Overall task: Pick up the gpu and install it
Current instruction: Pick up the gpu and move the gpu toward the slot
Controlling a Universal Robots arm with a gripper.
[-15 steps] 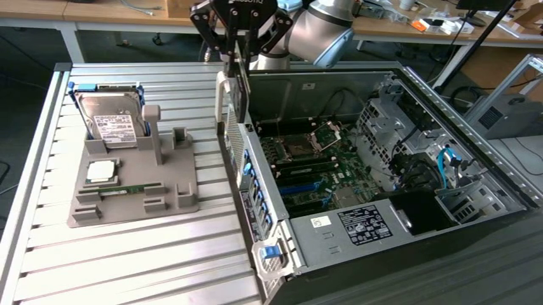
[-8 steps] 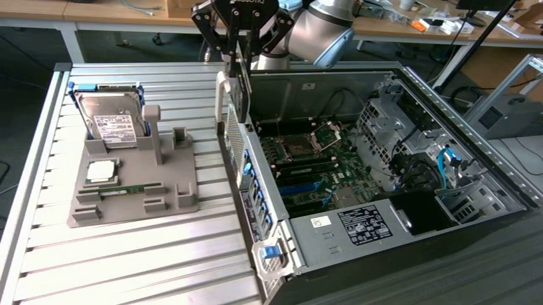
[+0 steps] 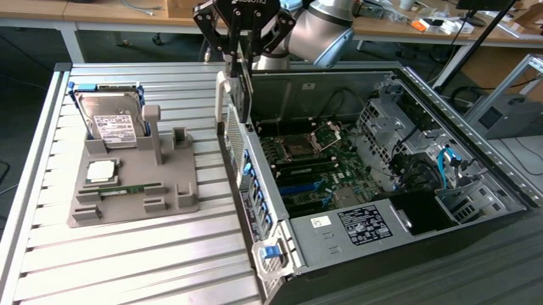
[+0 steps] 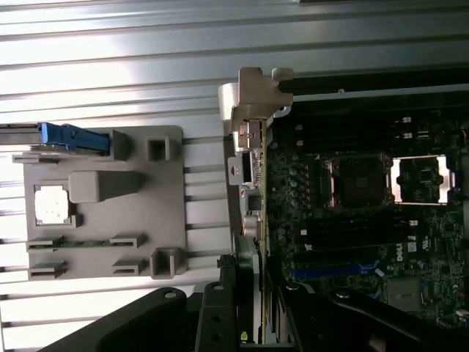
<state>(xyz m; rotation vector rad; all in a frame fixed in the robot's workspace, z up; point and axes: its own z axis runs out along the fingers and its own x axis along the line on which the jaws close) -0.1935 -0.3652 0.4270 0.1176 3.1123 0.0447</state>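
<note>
Gripper [image 3: 240,58] pinches the gpu [image 3: 244,95] edge-on above the PC case's [image 3: 306,89] rear wall. Wrist view shows its metal bracket beside the motherboard [image 4: 366,220]. Exterior view shows a power supply label [image 3: 365,223], unreadable.

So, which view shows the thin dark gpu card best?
The wrist view: the thin dark gpu card, silver bracket included, lies close and edge-on. The exterior view shows it as a dark strip in the hand.

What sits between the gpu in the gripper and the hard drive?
In the exterior view, a grey upright post of the parts holder and bare table slats separate the gpu from the hard drive.
</note>
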